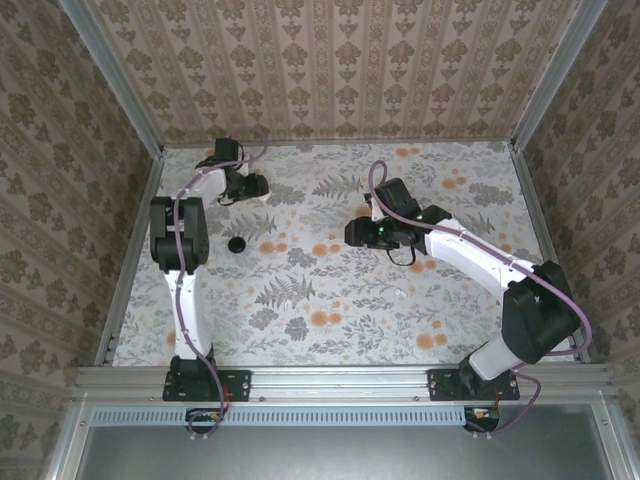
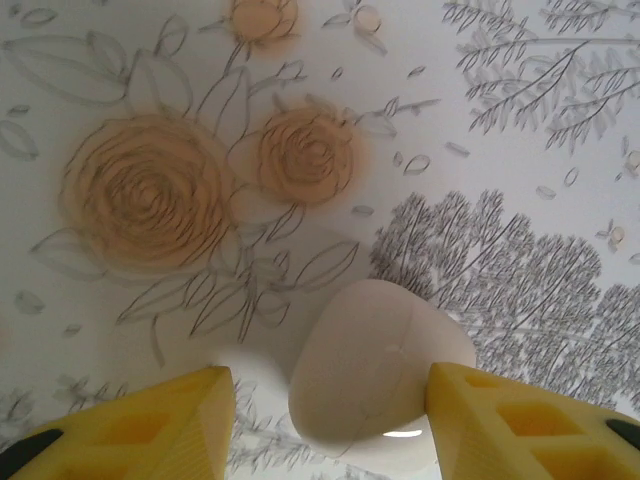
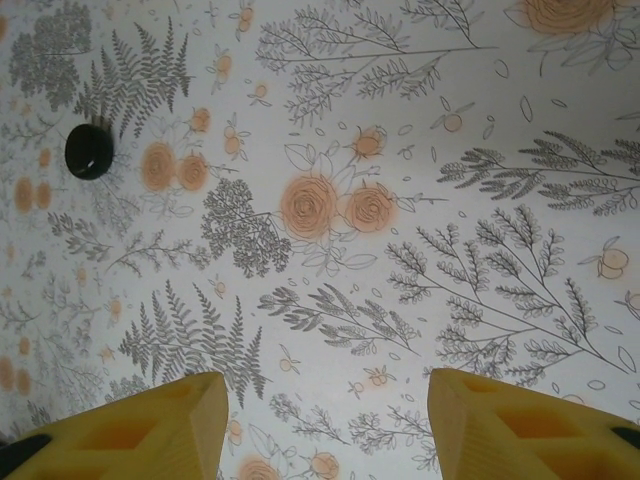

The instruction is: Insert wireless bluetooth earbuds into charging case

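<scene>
My left claw (image 2: 325, 388) stands open, its yellow fingers (image 2: 150, 425) spread to either side of the charging case (image 2: 370, 370). The glossy white case lies in the gap on the desk (image 2: 520, 170). Its right edge runs up to the right finger, though I cannot tell whether they touch. A strip of desk shows between its left edge and the other finger. A faint seam curves across its shell. My right claw (image 3: 325, 390) is open as well, with flowered desk between its fingers. Beyond it, well off to the upper left, one roundish black object (image 3: 89, 151) lies by the fern print.
</scene>
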Controlling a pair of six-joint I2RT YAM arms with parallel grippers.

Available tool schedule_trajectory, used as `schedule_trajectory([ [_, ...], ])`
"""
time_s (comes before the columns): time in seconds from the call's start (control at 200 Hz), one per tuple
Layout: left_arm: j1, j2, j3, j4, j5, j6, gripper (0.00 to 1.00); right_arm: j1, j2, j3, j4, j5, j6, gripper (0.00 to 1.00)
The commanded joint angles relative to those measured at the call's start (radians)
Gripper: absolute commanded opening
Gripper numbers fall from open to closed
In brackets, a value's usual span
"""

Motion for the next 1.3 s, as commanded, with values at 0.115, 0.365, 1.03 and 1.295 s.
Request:
schedule_trajectory([
  [0.115,-0.030,0.049,0.062,-0.093,-0.032,0.026,0.52,-0.005,-0.020,-0.009,-0.013,0.022,-0.017,0.56],
  [0.365,-0.065,0.027,-0.011,-0.082,-0.016,0.041,0.45,-0.005,-0.023,-0.006,-0.008,0.014,-0.011,0.56],
  [1.03,-0.269,-0.282,-0.530,0.172,0.060,-0.095,0.38,-0.004,-0.120,-0.096,0.004,0.013,0.049,0.56],
  [1.295,-0.369,-0.509,-0.707,0.186,-0.002,-0.120,0.45,0.020,-0.053,-0.059,-0.022,0.037,0.055,0.56],
])
